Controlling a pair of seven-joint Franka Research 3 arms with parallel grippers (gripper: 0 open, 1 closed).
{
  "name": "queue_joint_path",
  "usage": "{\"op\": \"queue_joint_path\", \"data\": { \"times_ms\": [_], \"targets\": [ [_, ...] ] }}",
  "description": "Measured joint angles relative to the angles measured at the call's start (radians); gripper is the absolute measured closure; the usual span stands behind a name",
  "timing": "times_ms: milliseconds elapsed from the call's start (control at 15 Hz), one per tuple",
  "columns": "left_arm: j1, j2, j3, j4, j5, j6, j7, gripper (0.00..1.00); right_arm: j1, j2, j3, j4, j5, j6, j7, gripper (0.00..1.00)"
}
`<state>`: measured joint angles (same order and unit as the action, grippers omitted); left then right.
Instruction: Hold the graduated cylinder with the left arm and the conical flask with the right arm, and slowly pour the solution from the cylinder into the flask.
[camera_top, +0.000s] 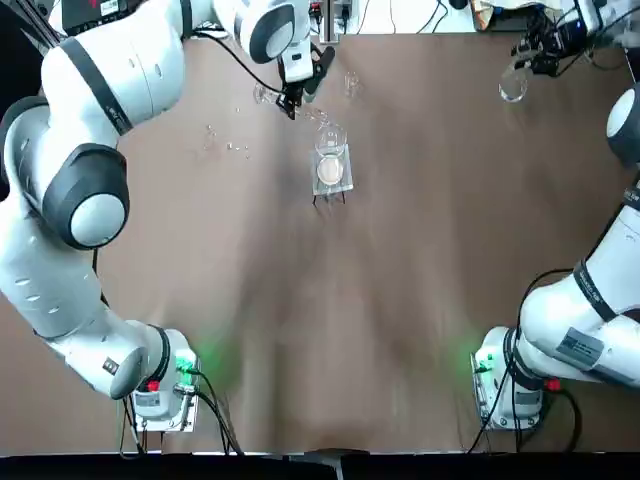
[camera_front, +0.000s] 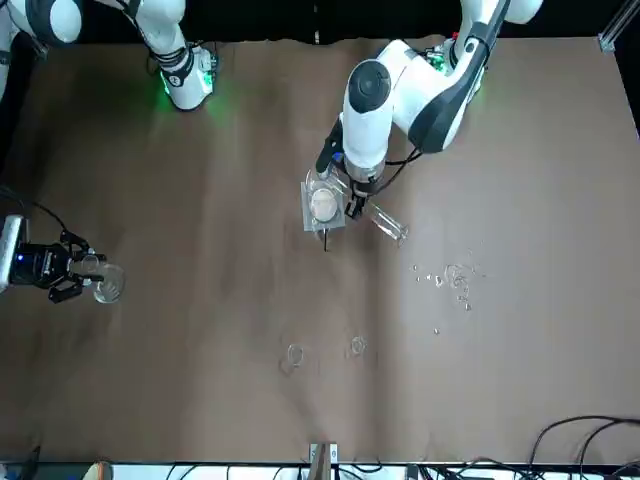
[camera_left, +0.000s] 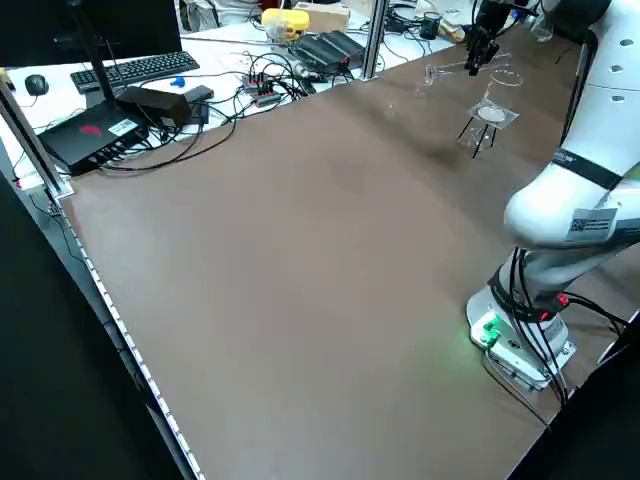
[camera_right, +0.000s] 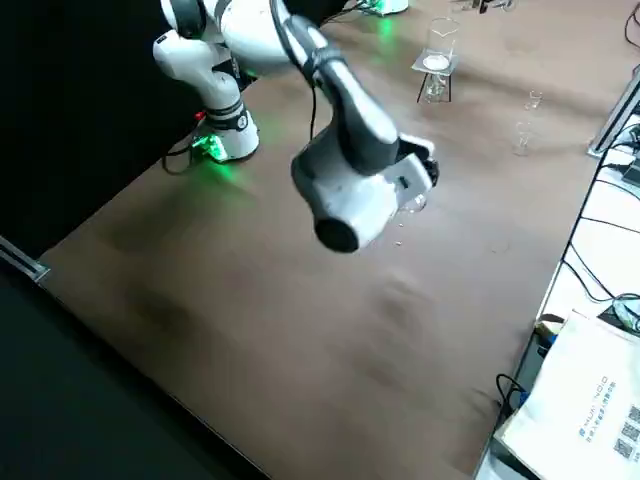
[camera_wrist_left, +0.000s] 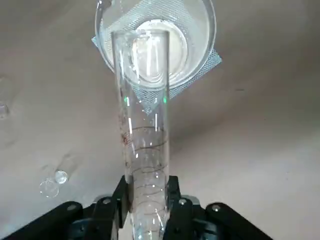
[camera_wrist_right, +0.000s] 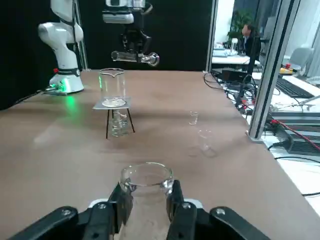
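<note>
The graduated cylinder (camera_wrist_left: 145, 150) lies almost level in the air at the table's far middle, and my left gripper (camera_top: 292, 98) is shut on its lower part. In the left wrist view the tube's open end hangs over the clear beaker (camera_wrist_left: 156, 45). The front view shows that gripper (camera_front: 357, 205) with the cylinder (camera_front: 388, 224) sticking out beside the beaker. Far off at the table's far right corner, my right gripper (camera_top: 522, 70) is shut on the conical flask (camera_top: 512, 88). The flask (camera_wrist_right: 146, 177) stands upright between the fingers, mouth up. A wide stretch of table separates flask and cylinder.
The clear beaker with a white disc (camera_top: 331, 160) stands on a black stand right under the cylinder's end. Tiny glass pieces (camera_top: 230, 148) lie left of it, and two small glass vials (camera_front: 293, 353) stand near the far edge. Desks with cables and a seated person lie beyond the table.
</note>
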<state>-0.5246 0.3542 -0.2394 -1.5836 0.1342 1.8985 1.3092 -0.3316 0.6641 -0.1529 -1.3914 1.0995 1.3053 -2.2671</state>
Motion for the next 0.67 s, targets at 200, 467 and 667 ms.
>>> {"op": "queue_joint_path", "data": {
  "times_ms": [200,467,667],
  "targets": [
    [-0.016,0.0,0.0,0.0,0.04,0.0,-0.022,0.66,0.034,-0.047,0.0,0.013,-0.005,0.021,0.057,0.61],
    [-0.023,0.0,0.0,0.0,0.075,0.0,-0.041,0.66,0.058,-0.098,0.0,0.014,-0.052,0.022,0.118,0.61],
    [-0.023,0.0,0.0,0.0,0.116,-0.012,-0.081,0.66,0.129,-0.141,0.002,0.014,-0.109,0.08,0.191,0.61]
  ]
}}
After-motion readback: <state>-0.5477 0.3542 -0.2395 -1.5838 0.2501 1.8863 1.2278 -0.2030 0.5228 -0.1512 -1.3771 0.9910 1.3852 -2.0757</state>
